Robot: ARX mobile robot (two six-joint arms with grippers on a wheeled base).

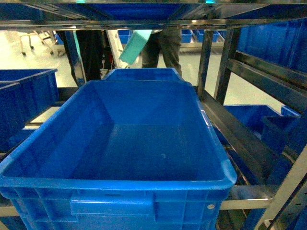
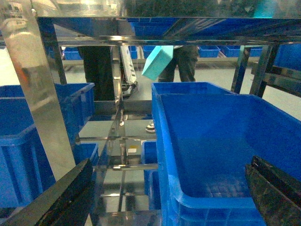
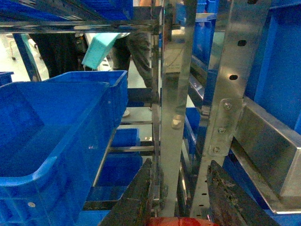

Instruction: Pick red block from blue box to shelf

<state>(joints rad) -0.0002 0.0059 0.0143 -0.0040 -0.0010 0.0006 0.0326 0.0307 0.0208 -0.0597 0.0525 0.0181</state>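
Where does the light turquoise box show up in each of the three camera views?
Head: the turquoise box is top centre, tilted, behind the big dark blue crate.
Left wrist: top centre, left of the crate.
Right wrist: upper left, above the crate.
Shared landmark: the person's legs just right of the box in every view.

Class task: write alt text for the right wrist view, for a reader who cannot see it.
The right gripper, with a red block between its fingers at the bottom edge, faces a steel shelf post. A large dark blue crate sits to the left, with a tilted turquoise box behind.
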